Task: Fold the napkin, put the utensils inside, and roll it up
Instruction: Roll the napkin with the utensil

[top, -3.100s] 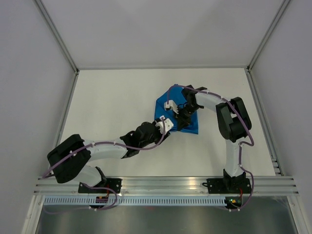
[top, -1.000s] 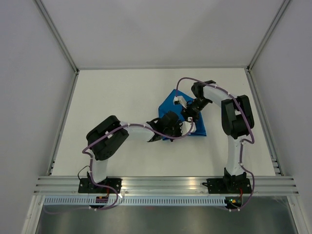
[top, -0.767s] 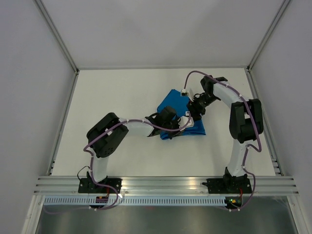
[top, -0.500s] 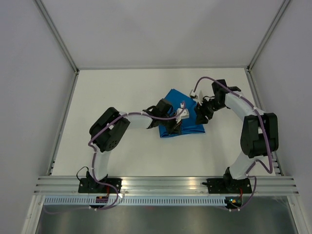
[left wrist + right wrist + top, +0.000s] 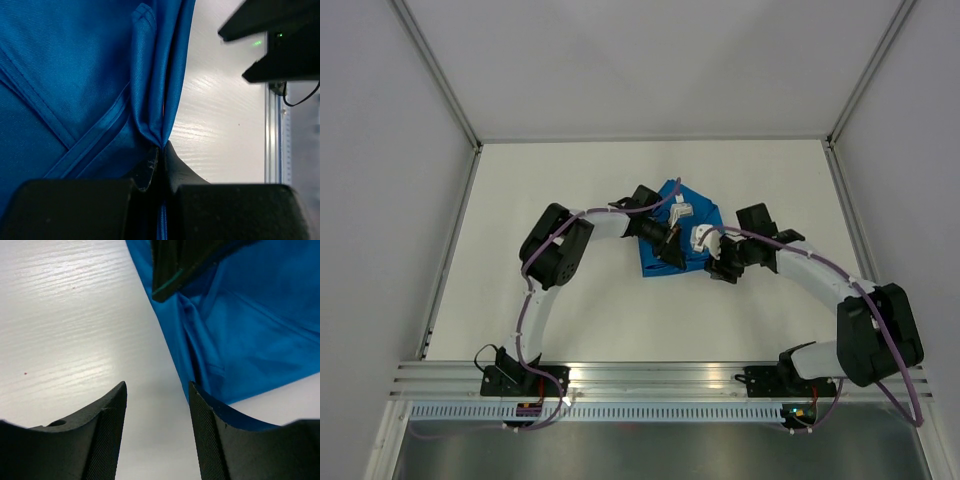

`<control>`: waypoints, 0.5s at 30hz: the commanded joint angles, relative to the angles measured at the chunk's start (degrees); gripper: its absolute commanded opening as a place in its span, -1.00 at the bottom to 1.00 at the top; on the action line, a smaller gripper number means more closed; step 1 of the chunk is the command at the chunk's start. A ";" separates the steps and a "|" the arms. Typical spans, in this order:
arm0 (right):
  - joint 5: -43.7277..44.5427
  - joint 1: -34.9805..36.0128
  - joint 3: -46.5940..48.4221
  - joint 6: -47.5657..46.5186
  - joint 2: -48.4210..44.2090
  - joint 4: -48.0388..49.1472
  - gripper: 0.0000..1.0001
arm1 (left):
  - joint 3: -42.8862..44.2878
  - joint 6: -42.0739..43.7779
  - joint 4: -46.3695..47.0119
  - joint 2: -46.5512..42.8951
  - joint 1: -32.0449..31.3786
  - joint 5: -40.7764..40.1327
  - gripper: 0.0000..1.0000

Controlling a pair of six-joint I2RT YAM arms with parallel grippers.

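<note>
A: napkin status?
B: Bright blue, folded, creased, mid table; corner points to table's far edge, long axis unclear. My L gripper pinches its fold; R gripper agape beside it.

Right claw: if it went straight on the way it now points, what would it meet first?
Probably the blue napkin, its edge ahead of the open right claw; the left claw, shut on that cloth, lies beyond. Depth is unclear: angled down, it could touch the table first.
</note>
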 commanded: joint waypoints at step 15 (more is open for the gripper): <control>16.08 15.01 -11.29 -5.14 4.29 29.40 0.21 | 7.35 -2.56 -10.96 5.75 1.50 6.01 -0.95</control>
